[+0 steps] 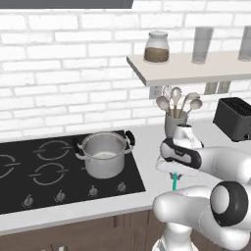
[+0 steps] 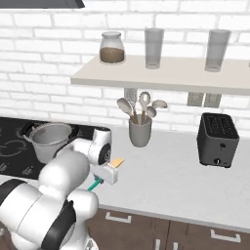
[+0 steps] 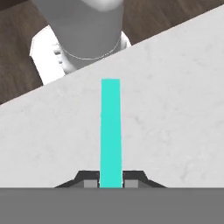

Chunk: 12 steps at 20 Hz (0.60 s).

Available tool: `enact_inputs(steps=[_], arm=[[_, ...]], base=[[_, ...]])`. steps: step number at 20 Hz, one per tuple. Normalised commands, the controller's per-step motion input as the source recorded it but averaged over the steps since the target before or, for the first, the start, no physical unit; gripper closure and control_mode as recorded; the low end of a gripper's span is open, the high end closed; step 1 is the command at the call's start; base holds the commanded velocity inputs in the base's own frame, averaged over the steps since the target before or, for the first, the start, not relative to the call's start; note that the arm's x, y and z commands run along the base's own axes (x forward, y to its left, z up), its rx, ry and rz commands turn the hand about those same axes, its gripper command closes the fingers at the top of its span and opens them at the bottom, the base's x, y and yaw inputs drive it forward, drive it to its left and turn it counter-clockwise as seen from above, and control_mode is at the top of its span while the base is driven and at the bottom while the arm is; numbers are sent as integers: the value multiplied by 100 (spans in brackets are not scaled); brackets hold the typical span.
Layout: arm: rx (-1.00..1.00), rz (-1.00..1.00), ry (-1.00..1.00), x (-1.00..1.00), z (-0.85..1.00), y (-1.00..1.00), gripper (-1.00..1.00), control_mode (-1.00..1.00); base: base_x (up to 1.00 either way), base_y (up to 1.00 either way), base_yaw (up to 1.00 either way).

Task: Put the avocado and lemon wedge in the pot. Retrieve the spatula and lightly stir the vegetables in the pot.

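Observation:
My gripper (image 3: 111, 183) is shut on the spatula, whose teal-green handle (image 3: 110, 131) runs away from the fingertips over the pale counter. From the right base view the gripper (image 2: 108, 172) hangs a little above the counter, the yellow-orange head (image 2: 117, 161) sticking out on one side and the teal handle (image 2: 95, 184) on the other. In the left base view the handle (image 1: 174, 182) pokes out below the hand (image 1: 172, 169). The steel pot (image 1: 104, 154) (image 2: 49, 139) stands on the cooktop's right front burner, left of the gripper. The avocado and lemon wedge cannot be made out.
A grey utensil cup (image 1: 175, 122) (image 2: 140, 131) with spoons and a whisk stands by the wall behind the hand. A black toaster (image 1: 235, 117) (image 2: 218, 139) sits to the right. A shelf (image 2: 161, 73) with a jar and glasses hangs above. The black cooktop (image 1: 49, 171) lies left.

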Motion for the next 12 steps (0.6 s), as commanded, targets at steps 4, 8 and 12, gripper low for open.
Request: enact_inputs(steps=[4,8,12], arm=[[0,-15,-25,-20,100,0,100,-100],[9,-20,-10,-42,100,1,100,-100],[22,-26,0,-64,100,30,100,-100]], base=[[0,0,0],[0,0,0],[0,0,0]])
